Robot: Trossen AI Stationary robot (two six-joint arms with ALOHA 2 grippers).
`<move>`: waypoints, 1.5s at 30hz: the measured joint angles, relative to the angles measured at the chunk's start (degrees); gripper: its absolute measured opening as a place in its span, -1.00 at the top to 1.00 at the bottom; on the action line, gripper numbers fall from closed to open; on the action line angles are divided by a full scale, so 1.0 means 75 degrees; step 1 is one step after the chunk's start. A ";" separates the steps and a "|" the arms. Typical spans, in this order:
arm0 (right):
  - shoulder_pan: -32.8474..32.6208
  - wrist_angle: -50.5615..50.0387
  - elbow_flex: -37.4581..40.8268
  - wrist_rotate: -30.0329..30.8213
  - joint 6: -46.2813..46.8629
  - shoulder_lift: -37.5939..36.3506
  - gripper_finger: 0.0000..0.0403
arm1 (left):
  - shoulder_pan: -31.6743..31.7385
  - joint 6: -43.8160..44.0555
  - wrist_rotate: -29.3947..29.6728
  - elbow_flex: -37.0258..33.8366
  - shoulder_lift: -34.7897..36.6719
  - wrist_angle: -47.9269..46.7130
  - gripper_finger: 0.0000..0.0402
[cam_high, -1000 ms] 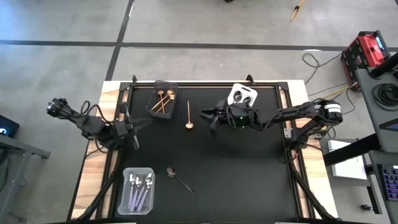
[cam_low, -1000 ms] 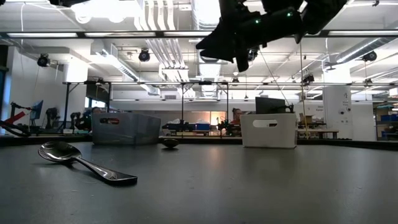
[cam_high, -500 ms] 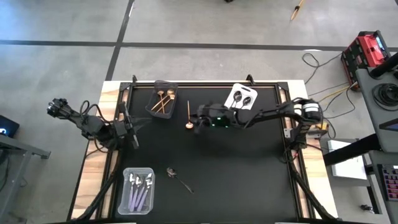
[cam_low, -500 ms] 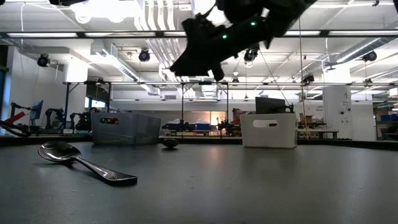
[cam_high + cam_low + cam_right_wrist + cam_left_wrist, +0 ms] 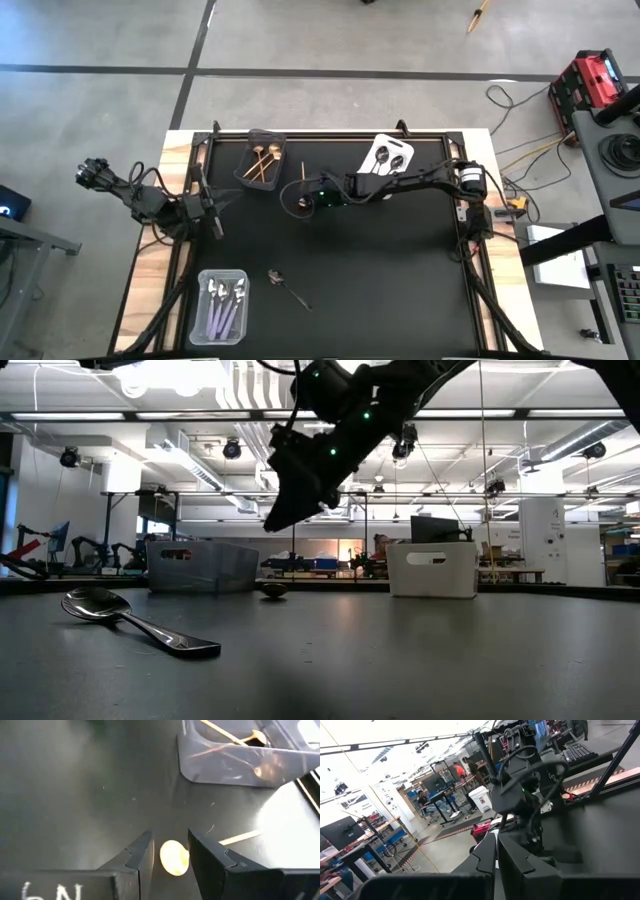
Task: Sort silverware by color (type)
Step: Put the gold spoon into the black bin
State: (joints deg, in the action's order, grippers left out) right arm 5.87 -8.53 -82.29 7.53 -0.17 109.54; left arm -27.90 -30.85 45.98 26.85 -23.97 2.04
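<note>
One gold spoon (image 5: 174, 857) lay flat on surface (image 5: 380, 260); right hand (image 5: 170, 851) spread over bowl, not gripping. Probably light, stiff, slippery; narrow handle better hold. Left hand (image 5: 496, 862) pressed together, waiting.

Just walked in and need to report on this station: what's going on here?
A two-armed robot is sorting spoons by colour. The right gripper, jaws open, hangs over a loose gold spoon on the black table, beside the dark bin holding other gold spoons. It has not gripped it. A dark spoon lies loose nearer the front. The clear bin holds lilac-handled spoons, the white bin dark ones. The left gripper waits shut at the table's left edge.
</note>
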 joint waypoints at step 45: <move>0.0227 0.0684 -0.0005 -0.0058 -0.0165 0.1527 0.09 | -0.0003 -0.0023 0.0009 0.0000 0.0003 0.0003 1.00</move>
State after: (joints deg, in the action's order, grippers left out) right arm 7.57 -3.40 -82.32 7.09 -1.41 120.99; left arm -27.92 -31.03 46.04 26.85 -23.94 2.07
